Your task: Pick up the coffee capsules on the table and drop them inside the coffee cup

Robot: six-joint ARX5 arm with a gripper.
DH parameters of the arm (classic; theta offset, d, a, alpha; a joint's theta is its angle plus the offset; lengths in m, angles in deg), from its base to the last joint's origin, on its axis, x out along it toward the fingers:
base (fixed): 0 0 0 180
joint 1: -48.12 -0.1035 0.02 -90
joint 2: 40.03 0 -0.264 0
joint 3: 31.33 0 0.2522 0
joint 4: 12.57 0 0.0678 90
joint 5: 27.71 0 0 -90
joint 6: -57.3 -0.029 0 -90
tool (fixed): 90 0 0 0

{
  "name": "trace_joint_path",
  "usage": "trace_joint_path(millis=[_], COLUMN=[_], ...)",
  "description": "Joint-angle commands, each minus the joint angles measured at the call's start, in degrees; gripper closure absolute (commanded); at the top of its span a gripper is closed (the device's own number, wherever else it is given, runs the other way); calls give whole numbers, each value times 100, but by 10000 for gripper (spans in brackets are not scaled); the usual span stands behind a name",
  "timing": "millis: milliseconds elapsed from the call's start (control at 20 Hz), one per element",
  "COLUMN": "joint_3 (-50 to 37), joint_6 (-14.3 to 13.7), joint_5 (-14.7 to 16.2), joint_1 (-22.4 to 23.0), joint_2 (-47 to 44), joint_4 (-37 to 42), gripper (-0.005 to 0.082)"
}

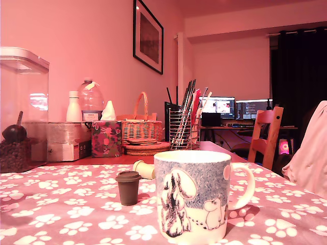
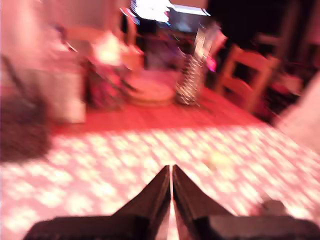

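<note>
Coffee capsules are both on the table [image 1: 61, 204], which has a paw-print cloth. The dark brown capsule [image 1: 127, 187] stands upright just beside the coffee cup [image 1: 191, 199], on the exterior view's left of it. The pale cream capsule [image 1: 144, 169] lies on its side a bit behind, near both.

In the wrist view the gripper [image 2: 171, 171] has its fingers pressed together w/ nothing between them, above the cloth and apart from any capsule. So I judge the step is the first one, i.e. the approach, w/ no pick done yet. The next move calls for spreading the fingers and coming down around one capsule, prob. the upright brown one, w/o knocking the cup.

Hard to see: the wrist view is strongly blurred. A pale spot [image 2: 218, 160] there may be the cream capsule, but I cannot be sure. The arm is not in the exterior view, so its place vs. the cup is unknown. The cup's inside is hidden from this side.
</note>
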Motion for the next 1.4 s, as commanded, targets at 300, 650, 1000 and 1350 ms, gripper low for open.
trace_joint_path(millis=[300,650,1000,1350], joint_3=[125,127,127,127], joint_6=[-531,-981,-1034,-1158], joint_5=[-136,-267,-337,-348], joint_1=[1209,1952,2173,2317], joint_2=[-1687,-2837,-3541,-4586], joint_4=[271,901,1943,2986], gripper=[793,771,211,211])
